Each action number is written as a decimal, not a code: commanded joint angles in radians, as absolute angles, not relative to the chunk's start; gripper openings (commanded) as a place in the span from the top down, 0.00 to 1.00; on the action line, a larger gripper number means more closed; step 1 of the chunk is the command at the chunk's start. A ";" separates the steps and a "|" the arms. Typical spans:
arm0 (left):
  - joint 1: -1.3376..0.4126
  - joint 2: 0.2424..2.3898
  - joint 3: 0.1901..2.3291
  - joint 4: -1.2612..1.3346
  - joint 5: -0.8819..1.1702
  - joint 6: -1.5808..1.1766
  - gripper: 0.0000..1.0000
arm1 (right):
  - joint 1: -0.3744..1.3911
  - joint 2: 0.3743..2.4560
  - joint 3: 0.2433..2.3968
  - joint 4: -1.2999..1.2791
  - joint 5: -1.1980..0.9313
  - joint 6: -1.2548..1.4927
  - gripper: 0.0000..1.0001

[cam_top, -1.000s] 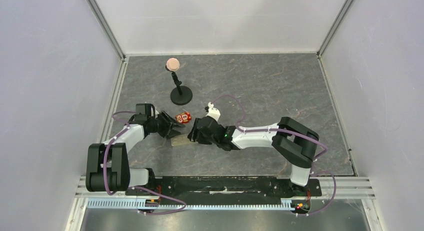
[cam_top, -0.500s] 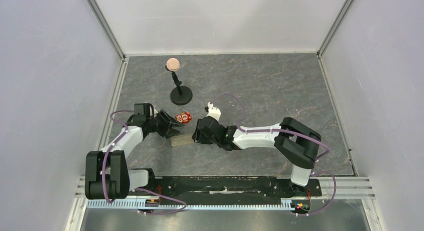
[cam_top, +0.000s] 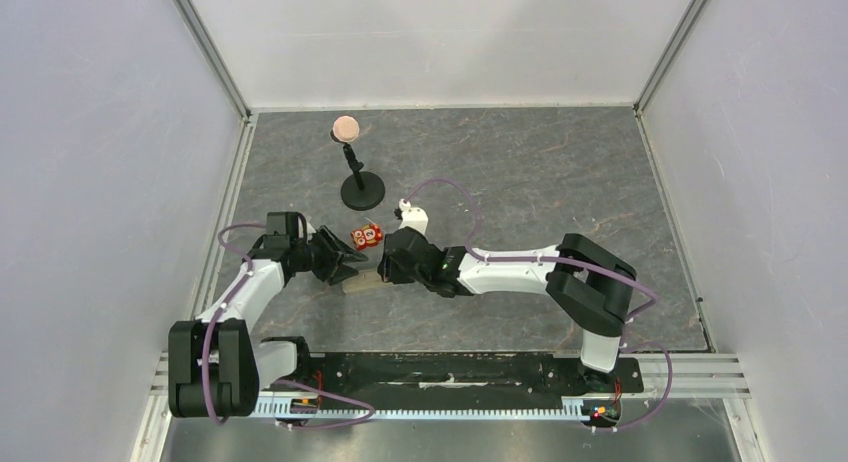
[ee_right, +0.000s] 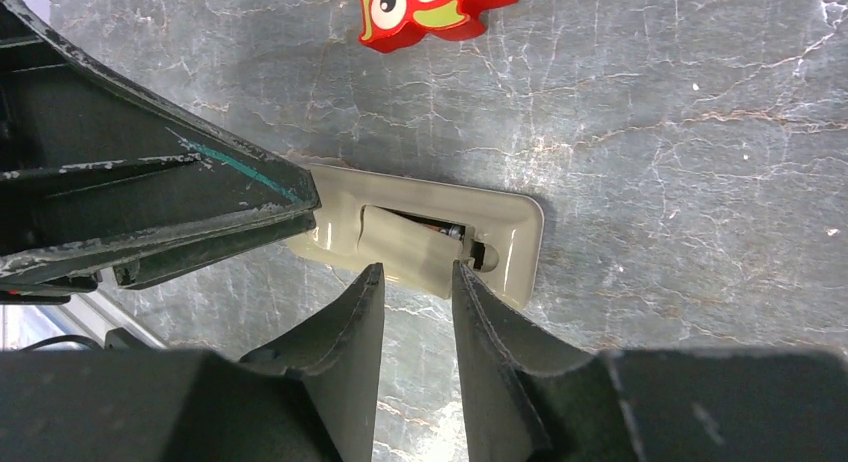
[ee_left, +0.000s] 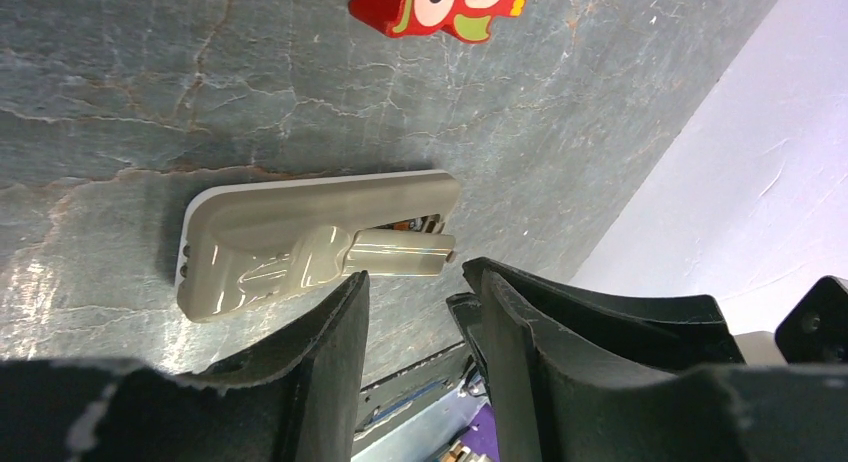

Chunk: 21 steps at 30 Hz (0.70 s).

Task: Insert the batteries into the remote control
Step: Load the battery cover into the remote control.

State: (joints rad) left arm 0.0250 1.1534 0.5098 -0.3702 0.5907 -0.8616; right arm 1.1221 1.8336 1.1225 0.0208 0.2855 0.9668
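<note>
**Remote back-up on desk, cover skewed over battery bay**

Remote control (ee_right: 500, 227) lies tan back up on the desk (cam_top: 560, 172), between the two arms. It sits on the arm-base side of the red square gadget (cam_top: 367, 235), near it but not touching.

Beige cover (ee_right: 405, 244) sits skewed over the battery bay, not flush. A strip of the bay along one edge is uncovered.

Batteries (ee_right: 452, 228): only a dark sliver with a metal end shows in that strip. Can't tell how many are in.

Right jaws: narrow gap. Fingertips (ee_right: 372, 282) straddle the cover's edge at the remote's long side. Can't tell whether they pinch the cover or only sit above it.

Left jaws: set apart, nothing between them. In the right wrist view one fingertip (ee_right: 305, 197) meets the remote's end away from the bay. Can't tell if it presses.

Black stand (cam_top: 361, 191) with a round copper-coloured disc on top is farther back on the desk, well apart from the remote.
</note>
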 commanded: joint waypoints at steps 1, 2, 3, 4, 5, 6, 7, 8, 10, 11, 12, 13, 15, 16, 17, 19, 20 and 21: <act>0.026 1.168 0.501 -0.372 0.598 -0.824 0.49 | 1.126 1.858 1.164 0.002 0.309 0.947 0.67; 0.025 1.172 0.500 -0.368 0.599 -0.824 0.49 | 1.128 1.860 1.168 -0.026 0.311 0.947 0.66; 0.025 1.175 0.499 -0.366 0.598 -0.825 0.49 | 1.127 1.862 1.169 -0.029 0.313 0.946 0.67; 0.025 1.180 0.496 -0.364 0.596 -0.825 0.49 | 1.128 1.865 1.170 -0.030 0.313 0.948 0.67; 0.026 1.181 0.492 -0.359 0.595 -0.827 0.49 | 1.127 1.868 1.172 -0.033 0.314 0.948 0.66; 0.026 1.184 0.489 -0.355 0.596 -0.828 0.49 | 1.127 1.870 1.172 -0.033 0.313 0.947 0.66; 0.025 1.185 0.486 -0.349 0.594 -0.828 0.49 | 1.127 1.871 1.174 -0.034 0.313 0.947 0.66; 0.025 1.188 0.483 -0.347 0.590 -0.828 0.49 | 1.128 1.876 1.177 -0.033 0.314 0.946 0.66; 0.026 1.195 0.481 -0.347 0.583 -0.822 0.49 | 1.128 1.882 1.181 -0.032 0.309 0.946 0.67; 0.026 1.198 0.480 -0.346 0.580 -0.819 0.49 | 1.128 1.886 1.185 -0.030 0.303 0.945 0.67; 0.026 1.203 0.480 -0.347 0.576 -0.818 0.49 | 1.127 1.890 1.189 -0.030 0.299 0.945 0.68; 0.025 1.206 0.480 -0.345 0.571 -0.818 0.49 | 1.127 1.894 1.190 -0.027 0.295 0.946 0.69; 0.027 1.206 0.480 -0.344 0.565 -0.815 0.49 | 1.128 1.899 1.193 -0.023 0.289 0.945 0.71; 0.025 1.206 0.479 -0.344 0.562 -0.813 0.49 | 1.127 1.901 1.194 -0.021 0.287 0.946 0.72; 0.026 1.207 0.479 -0.344 0.560 -0.812 0.49 | 1.127 1.902 1.194 -0.020 0.287 0.946 0.74; 0.026 1.211 0.479 -0.343 0.557 -0.809 0.49 | 1.127 1.904 1.195 -0.019 0.285 0.946 0.77; 0.025 1.213 0.480 -0.344 0.557 -0.808 0.49 | 1.127 1.906 1.197 -0.021 0.285 0.945 0.79; 0.025 1.217 0.480 -0.343 0.555 -0.806 0.49 | 1.126 1.908 1.197 -0.020 0.284 0.944 0.80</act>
